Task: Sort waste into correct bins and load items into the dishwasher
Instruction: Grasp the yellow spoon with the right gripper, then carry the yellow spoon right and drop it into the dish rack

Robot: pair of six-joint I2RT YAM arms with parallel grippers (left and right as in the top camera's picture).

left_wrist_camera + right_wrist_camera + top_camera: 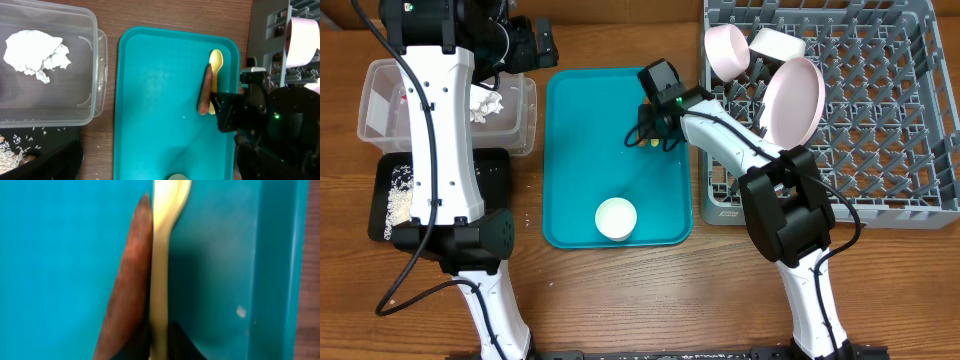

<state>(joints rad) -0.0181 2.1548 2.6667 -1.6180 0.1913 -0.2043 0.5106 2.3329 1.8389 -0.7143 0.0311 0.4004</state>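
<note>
On the right side of the teal serving tray a yellow spoon lies lengthwise, and a brown-orange carrot piece rests against its left side. My right gripper is down on the tray with a dark finger on each side of the spoon's handle, shut on it. The left wrist view shows the spoon and carrot beside the right arm. My left gripper hovers open above the tray's far left corner, holding nothing. A small white cup stands near the tray's front edge.
The clear tub at the left holds a crumpled white napkin. In front of it, the black tray has rice grains. The grey dish rack at the right holds a pink plate and two bowls.
</note>
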